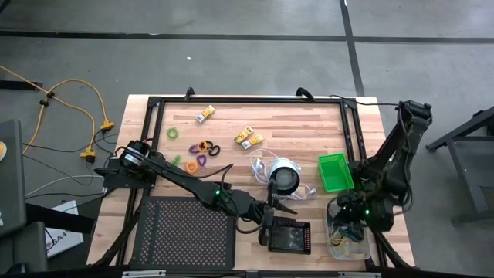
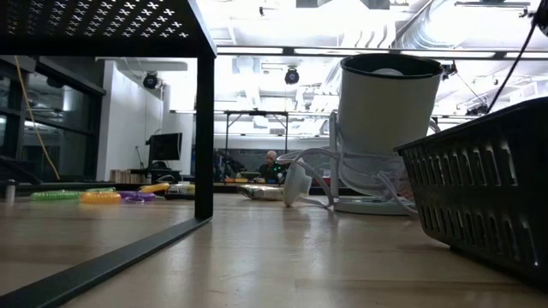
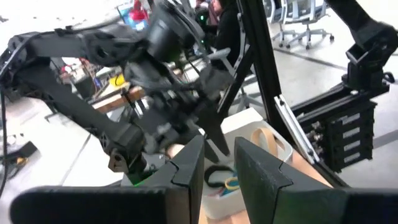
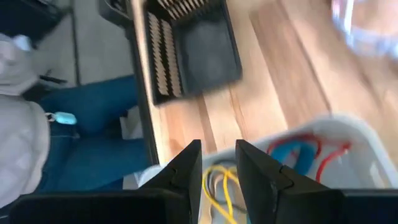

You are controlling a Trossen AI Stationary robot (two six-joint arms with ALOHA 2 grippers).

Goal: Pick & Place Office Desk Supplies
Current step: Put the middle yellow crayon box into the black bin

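Left gripper (image 1: 272, 210): jaws slightly apart with a narrow gap, nothing between them in the left wrist view (image 3: 219, 144). Right gripper (image 1: 349, 224): jaws also spread, nothing pinched (image 4: 219, 146).

Landmark is the round white-and-black object (image 1: 284, 177), with its white cord (image 1: 262, 164) coiled beside it.

- Left gripper sits just below the landmark in the high view, at the rim of the small black tray (image 1: 289, 225).
- Right gripper is right of the landmark and lower, hovering over the clear tray (image 1: 363, 251).
- The clear tray already holds supplies: a yellow cord (image 4: 217, 186), a red cord (image 4: 323, 155) and a blue loop (image 4: 297, 154).
- Green tray (image 1: 334, 158) is just right of the landmark, between it and the right arm.
- Large black mesh tray (image 1: 185, 232) is lower left of the landmark.
- Loose loops are left of the landmark, well apart from it:
  - orange/brown cluster (image 1: 204, 147)
  - purple loop (image 1: 191, 164)
  - green loop (image 1: 174, 133)
- Yellow-and-white packs sit upper left of the landmark: one pair (image 1: 248, 137) near it, one (image 1: 204, 114) farther off.

Neither gripper touches the loops or packs. The right wrist view shows a person's legs (image 4: 81, 137) past the table edge.
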